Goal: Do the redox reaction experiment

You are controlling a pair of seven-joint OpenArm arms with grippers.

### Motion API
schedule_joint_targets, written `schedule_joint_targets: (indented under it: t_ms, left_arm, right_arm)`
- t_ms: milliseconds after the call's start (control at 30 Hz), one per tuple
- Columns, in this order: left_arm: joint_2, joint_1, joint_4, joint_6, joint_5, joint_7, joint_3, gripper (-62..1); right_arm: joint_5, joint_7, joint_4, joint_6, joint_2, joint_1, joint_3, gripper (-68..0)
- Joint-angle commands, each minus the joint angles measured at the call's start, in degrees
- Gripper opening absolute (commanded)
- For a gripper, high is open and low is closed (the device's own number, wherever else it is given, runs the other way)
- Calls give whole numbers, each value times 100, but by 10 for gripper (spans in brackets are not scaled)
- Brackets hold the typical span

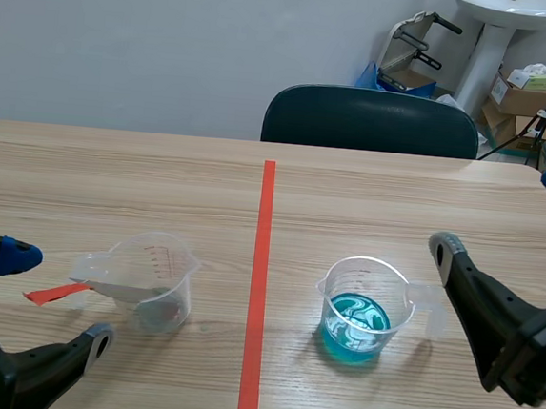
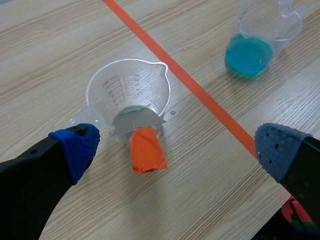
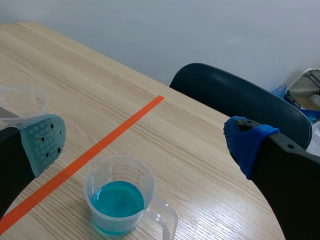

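- The bench [image 1: 398, 196] is pale wood-grain laminate. One orange-red tape line [image 1: 260, 261] runs down its middle, away from the robot.
- On the left of that line stands a clear measuring cup [image 1: 156, 280] with printed graduations. We cannot tell whether it holds any liquid.
- A grey strip with an orange end [image 2: 145, 147] leans in this cup. Its grey end is inside and its orange end sticks out over the rim toward the robot.
- The left tool [image 2: 180, 150] is released, with its blue-padded fingers spread wide. The strip's orange end lies between them and touches neither.
- On the right of the line stands a second clear cup [image 1: 359, 313], with blue liquid in its lower part and its handle turned toward the right arm.
- The right tool [image 3: 146, 142] is also released and hangs above the bench. The blue cup sits below and to the left of its fingers, apart from both.
- Across the bench a dark chair [image 1: 371, 122] is pushed in at the far edge, with a plain pale wall [image 1: 125, 38] behind it.
- In the far right corner we see a white pedestal sink [image 1: 504, 24], with cardboard boxes [image 1: 521, 102] just beside it.
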Motion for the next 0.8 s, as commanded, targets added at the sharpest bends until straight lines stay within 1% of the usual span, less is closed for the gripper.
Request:
schedule_joint_targets:
  t_ms: [0,767]
  left_arm:
    - [44,11,116,-4,-33,-81,-17,14]
    - [42,57,116,4,-37,-79,-46,14]
  right_arm:
    - [68,61,94,-22,57,61,39,4]
    - [68,63,94,-17,61,63,39,4]
